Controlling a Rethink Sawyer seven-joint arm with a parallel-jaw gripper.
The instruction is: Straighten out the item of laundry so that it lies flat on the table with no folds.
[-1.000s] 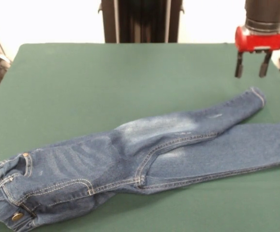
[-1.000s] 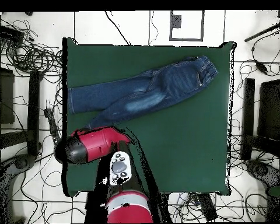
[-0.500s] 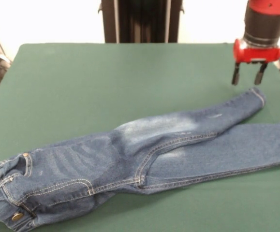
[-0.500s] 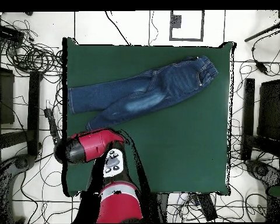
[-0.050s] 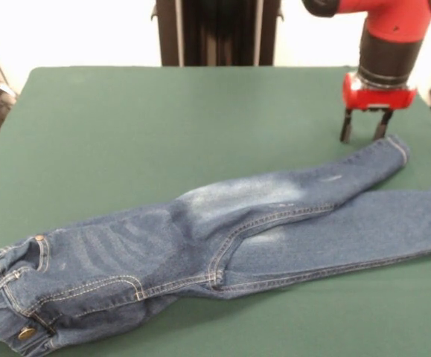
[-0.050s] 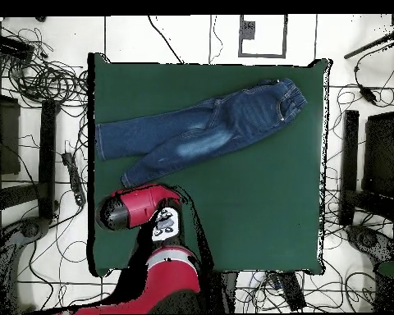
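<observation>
The jeans [image 5: 222, 245] lie diagonally across the near part of the desk [image 5: 163, 126]; the broad far area is bare green cloth, open for passage. The gripper [image 5: 365, 126], fingers [image 5: 345, 128] spread, stands just beside the upper leg's cuff.
</observation>
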